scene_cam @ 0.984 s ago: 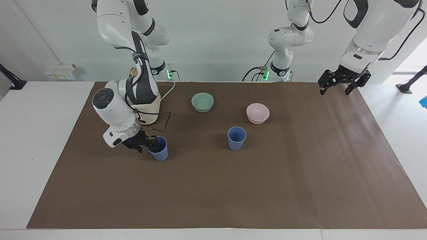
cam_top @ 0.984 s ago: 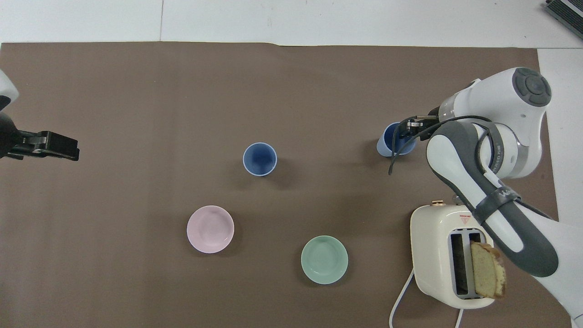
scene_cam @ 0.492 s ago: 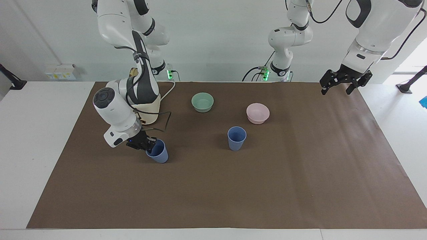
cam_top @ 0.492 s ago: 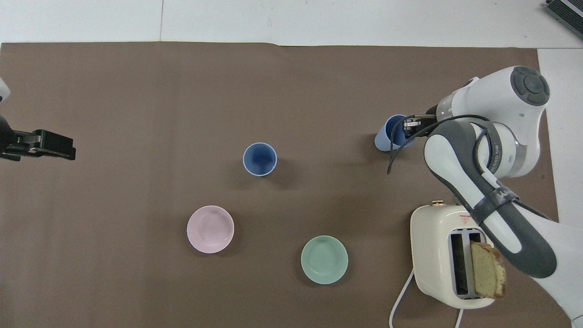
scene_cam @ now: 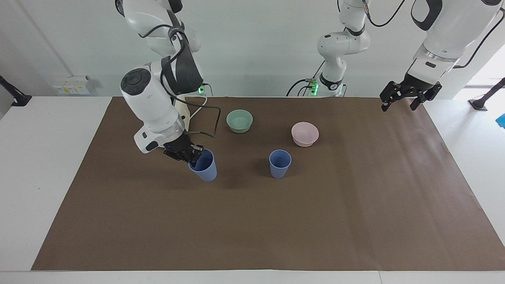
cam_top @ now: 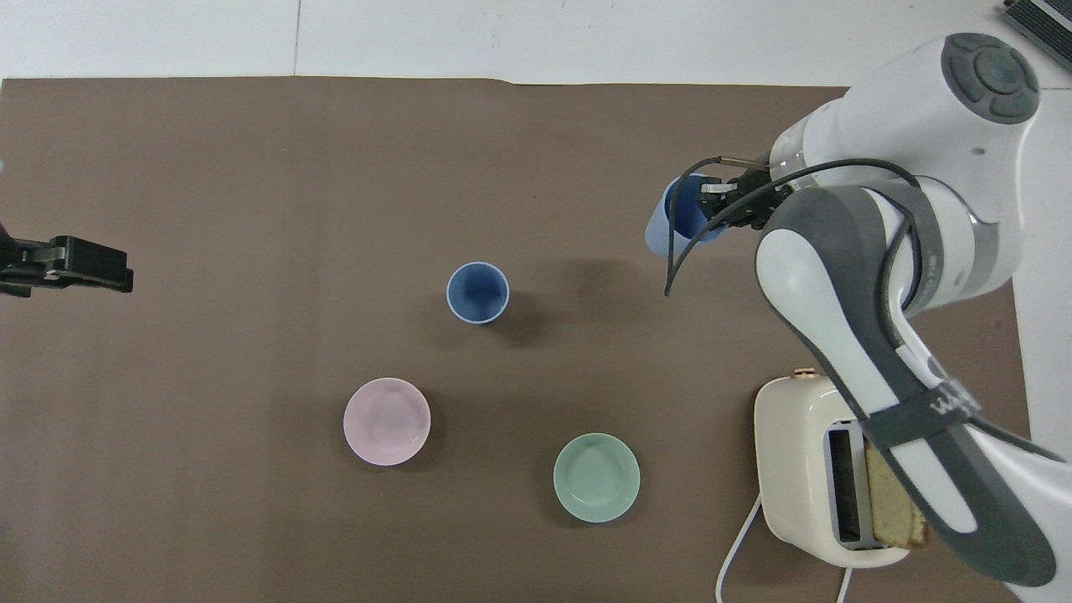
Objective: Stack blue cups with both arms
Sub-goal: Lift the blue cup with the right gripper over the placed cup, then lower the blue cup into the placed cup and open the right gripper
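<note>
One blue cup (scene_cam: 280,163) stands upright near the middle of the brown mat; it also shows in the overhead view (cam_top: 477,292). My right gripper (scene_cam: 189,153) is shut on the rim of the second blue cup (scene_cam: 205,167) and holds it tilted in the air over the mat, toward the right arm's end from the standing cup. The overhead view shows this gripper (cam_top: 724,205) and the held cup (cam_top: 674,219) as well. My left gripper (scene_cam: 408,96) waits open and empty in the air over the mat's edge at the left arm's end, also seen in the overhead view (cam_top: 75,268).
A mint-green bowl (scene_cam: 239,120) and a pink bowl (scene_cam: 305,133) sit nearer to the robots than the standing cup. A cream toaster (cam_top: 804,469) with a bread slice (cam_top: 896,511) in it stands at the right arm's end, close to that arm's base.
My right gripper has lifted the held cup off the mat and carried it toward the standing cup, tilting it. The left gripper has barely moved.
</note>
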Motion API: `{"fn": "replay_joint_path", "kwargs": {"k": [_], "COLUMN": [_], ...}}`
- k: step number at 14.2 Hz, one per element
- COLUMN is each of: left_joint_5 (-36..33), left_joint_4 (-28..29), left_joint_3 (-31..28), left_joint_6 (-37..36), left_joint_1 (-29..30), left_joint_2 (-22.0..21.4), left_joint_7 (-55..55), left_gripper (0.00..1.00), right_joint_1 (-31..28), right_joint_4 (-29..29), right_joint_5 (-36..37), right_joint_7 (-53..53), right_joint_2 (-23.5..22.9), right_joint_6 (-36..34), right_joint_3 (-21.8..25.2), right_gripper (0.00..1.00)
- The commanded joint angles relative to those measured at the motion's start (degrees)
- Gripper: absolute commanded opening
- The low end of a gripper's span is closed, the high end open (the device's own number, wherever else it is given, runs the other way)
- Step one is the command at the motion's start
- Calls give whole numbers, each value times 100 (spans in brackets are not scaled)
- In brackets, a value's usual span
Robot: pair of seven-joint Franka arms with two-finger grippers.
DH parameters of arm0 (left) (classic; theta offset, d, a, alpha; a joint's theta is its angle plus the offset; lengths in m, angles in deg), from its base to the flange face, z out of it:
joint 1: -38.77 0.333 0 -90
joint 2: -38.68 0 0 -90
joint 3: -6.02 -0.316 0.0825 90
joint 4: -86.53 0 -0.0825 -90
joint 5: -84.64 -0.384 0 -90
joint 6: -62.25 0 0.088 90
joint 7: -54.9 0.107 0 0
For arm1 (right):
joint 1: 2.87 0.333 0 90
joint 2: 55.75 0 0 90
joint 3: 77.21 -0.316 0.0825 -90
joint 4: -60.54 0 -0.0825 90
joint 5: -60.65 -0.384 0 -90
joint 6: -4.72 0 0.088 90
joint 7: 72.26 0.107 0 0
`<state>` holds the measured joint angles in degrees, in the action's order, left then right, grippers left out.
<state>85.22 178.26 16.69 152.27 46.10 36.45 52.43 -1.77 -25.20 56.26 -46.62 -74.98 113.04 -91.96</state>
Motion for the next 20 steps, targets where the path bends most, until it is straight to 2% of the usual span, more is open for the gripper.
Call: {"fn": "replay_joint_path", "kwargs": {"k": [1, 6, 12, 20], "left_joint_5": [57, 48, 48, 48], "left_joint_4": [46, 29, 20, 20], "left_joint_3": [58, 58, 58, 58], "left_joint_6": [-54, -54, -54, -54], "left_joint_1": [111, 94, 111, 111], "left_joint_2": [-163, -146, -155, -146], "left_joint_7": [-25, -43, -43, -43], "left_gripper": [100, 100, 100, 100], "right_joint_1": [705, 1357, 1788, 1789], "right_joint_4": [233, 681, 620, 295], "right_joint_5": [-9, -88, -369, -290], "right_joint_7": [1029, 1145, 1172, 1093], "right_joint_2": [-90, -142, -151, -336], "right_joint_6": [-66, -31, 374, 584], "right_joint_3": [15, -46, -73, -73], "right_gripper": [0, 0, 0, 0]}}
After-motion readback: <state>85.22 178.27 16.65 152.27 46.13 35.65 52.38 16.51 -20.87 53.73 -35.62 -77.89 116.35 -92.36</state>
